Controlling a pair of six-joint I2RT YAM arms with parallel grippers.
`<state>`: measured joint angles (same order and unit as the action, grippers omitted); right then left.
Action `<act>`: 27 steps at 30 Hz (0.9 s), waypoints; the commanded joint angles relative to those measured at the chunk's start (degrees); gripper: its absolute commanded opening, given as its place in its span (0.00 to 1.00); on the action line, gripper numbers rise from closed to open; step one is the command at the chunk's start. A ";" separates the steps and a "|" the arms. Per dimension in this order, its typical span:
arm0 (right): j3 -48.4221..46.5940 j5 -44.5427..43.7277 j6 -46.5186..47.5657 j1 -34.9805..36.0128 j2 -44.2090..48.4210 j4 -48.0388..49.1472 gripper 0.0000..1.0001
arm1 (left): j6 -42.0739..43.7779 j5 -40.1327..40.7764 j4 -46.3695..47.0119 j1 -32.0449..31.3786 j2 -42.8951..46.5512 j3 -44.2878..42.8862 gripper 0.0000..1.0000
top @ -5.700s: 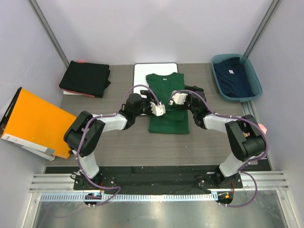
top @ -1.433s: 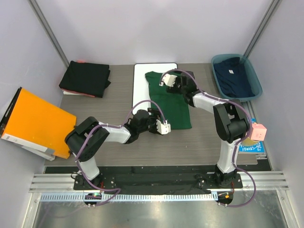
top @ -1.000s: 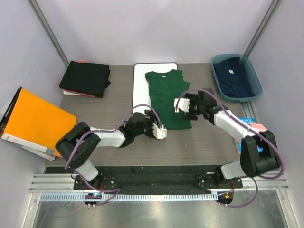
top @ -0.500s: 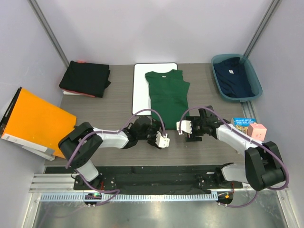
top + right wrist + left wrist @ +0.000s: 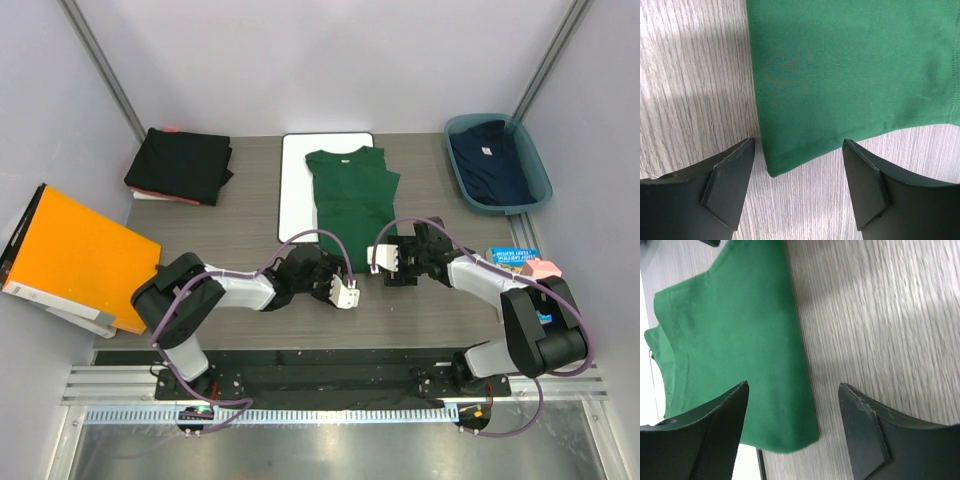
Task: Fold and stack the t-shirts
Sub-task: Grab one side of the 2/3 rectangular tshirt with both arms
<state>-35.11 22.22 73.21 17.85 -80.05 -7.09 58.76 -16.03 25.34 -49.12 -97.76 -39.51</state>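
Saw the dark green folded cloth t-shirt [image 5: 350, 195] lying mid-bench [image 5: 230, 235], long axis running away from the arms, near hem corners framed by the gaping, empty left pincer [image 5: 345, 293] and right pincer [image 5: 381, 261], equally near.

Bright even light, slight motion blur

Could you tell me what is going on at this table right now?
Two robot arms are working on folding t-shirts. The dark green t-shirt lies flat, partly on the white board. The left end effector and the right end effector are both open, each with a near hem corner between its fingers, not yet gripped. Folded black t-shirts sit at the far left, and a navy t-shirt lies in the teal bin at the far right.
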 commanded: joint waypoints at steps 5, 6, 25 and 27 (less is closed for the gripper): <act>-0.31 1.16 0.88 0.26 -0.28 -1.96 0.75 | 5.22 0.56 -5.65 0.78 4.77 1.80 0.62; -0.31 1.25 0.88 0.17 -0.28 -1.96 0.75 | 5.57 0.56 -5.74 1.13 4.68 1.80 0.62; -3.11 2.39 2.11 0.35 -1.52 -8.81 0.01 | 4.25 2.06 -1.25 1.75 -6.59 -6.64 0.00; -3.91 2.57 1.85 0.35 0.23 -12.22 0.01 | 4.43 1.36 -5.97 1.84 -4.04 -6.37 0.00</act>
<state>-36.58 23.70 75.07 17.91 -82.17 -12.25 63.88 -14.57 24.58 -47.29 -105.69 -45.43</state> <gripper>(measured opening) 0.040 0.015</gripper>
